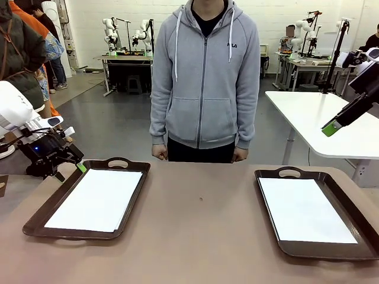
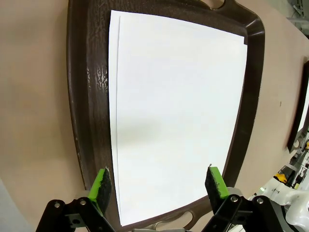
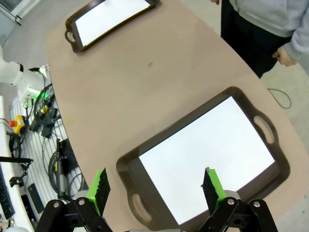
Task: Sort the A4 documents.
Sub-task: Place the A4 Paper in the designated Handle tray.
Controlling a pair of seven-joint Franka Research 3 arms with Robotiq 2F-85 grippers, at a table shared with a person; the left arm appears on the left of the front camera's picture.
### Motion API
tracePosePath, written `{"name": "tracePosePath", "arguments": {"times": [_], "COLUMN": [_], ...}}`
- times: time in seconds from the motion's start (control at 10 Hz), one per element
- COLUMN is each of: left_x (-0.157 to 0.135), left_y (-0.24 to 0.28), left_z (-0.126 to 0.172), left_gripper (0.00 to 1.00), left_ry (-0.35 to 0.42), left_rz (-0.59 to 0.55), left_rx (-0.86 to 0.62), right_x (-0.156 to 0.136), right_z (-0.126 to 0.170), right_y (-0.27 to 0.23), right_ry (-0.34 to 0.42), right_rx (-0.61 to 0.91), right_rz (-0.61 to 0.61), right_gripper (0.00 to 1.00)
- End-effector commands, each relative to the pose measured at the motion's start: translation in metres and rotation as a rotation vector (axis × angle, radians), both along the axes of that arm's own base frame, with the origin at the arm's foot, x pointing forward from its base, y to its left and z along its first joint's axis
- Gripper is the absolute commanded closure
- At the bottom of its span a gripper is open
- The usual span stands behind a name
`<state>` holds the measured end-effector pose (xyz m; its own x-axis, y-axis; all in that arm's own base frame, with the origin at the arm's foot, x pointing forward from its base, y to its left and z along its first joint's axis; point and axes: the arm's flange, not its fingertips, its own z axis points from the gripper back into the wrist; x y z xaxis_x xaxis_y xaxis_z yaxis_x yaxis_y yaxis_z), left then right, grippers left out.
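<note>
White A4 documents [image 1: 98, 198] lie stacked in the left dark brown tray [image 1: 41, 219]. In the left wrist view the sheets [image 2: 178, 111] are slightly offset, so a second edge shows along one side. More white A4 documents [image 1: 305, 210] lie in the right tray [image 1: 266, 207]. My left gripper [image 1: 74, 168] hovers open at the left tray's far left corner, and from its wrist camera the gripper [image 2: 158, 183] stands above the tray's handle end. My right gripper [image 1: 331, 126] hangs high, out past the table's right edge, and is open [image 3: 157, 186] above the right tray's sheets [image 3: 207, 154]. Neither holds anything.
A person in a grey hoodie stands at the far edge, with fists [image 1: 160, 152] down at the sides. Bare brown tabletop [image 1: 201, 225] lies between the trays. A white table [image 1: 320, 118] stands behind at right. Cables and gear [image 3: 43, 125] lie on a ribbed metal bench beside the table.
</note>
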<state>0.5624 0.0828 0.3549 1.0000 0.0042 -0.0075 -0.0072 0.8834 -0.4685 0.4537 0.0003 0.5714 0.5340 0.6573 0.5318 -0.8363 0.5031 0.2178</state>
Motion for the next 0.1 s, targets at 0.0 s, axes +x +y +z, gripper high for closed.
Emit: {"name": "tracePosePath", "arguments": {"times": [0.0], "left_x": [0.0010], "left_y": [0.0011], "left_z": [0.0011], "left_gripper": [0.00], "left_ry": [0.001], "left_rz": [-0.005], "left_rx": [0.000], "right_x": [0.0002], "right_z": [0.0001], "right_y": [0.0012], "right_ry": [-0.006], "right_rx": [-0.006], "right_rz": [0.005], "right_gripper": [0.00]}}
